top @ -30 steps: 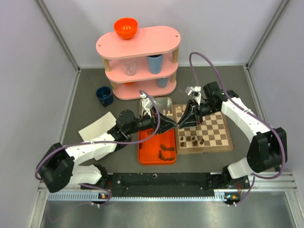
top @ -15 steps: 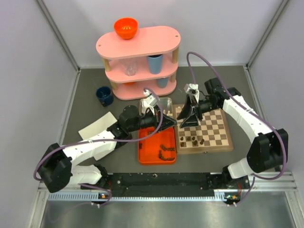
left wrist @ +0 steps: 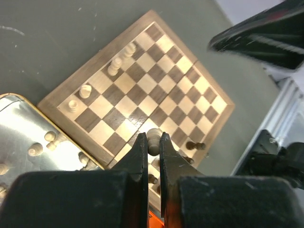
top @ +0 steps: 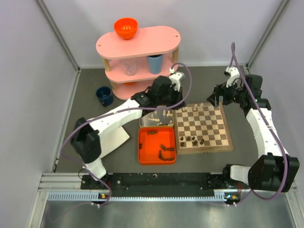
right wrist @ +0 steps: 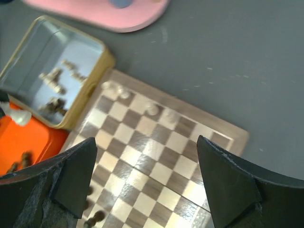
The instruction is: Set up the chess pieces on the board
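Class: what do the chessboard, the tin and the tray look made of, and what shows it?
Chessboard: wood, matte; grain shows in squares and border.
Tin: shiny metal; its floor reflects light.
Tray: probably plastic; uniform bright orange, smooth.

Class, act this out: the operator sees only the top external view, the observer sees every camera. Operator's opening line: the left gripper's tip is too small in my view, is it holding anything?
Observer: Yes, the left gripper is shut on a cream chess piece.
Operator: And the other arm?
Observer: The right gripper is open and holds nothing.
Operator: Anything left to fetch?
Observer: Several cream pieces lie in the tin.
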You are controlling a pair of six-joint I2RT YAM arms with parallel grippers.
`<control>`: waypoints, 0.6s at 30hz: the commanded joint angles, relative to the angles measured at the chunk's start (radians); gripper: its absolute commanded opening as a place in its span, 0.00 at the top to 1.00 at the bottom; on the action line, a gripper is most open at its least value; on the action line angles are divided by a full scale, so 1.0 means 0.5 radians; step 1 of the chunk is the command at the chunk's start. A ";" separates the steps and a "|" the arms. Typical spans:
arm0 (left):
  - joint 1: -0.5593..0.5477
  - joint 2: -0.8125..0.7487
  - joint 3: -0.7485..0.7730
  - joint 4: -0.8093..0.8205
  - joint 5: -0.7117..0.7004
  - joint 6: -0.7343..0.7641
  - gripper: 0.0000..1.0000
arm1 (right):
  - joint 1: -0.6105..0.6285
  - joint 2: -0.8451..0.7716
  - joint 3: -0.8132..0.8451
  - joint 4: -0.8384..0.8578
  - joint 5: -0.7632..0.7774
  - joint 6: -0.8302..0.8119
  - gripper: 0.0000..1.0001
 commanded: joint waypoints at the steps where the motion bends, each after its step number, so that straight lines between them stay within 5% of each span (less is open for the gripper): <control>1: -0.046 0.260 0.330 -0.390 -0.231 0.100 1.00 | -0.098 -0.069 -0.039 0.294 0.408 0.378 0.15; 18: -0.058 1.147 1.294 -0.703 -0.437 0.251 1.00 | -0.151 -0.042 -0.064 0.343 0.405 0.436 0.15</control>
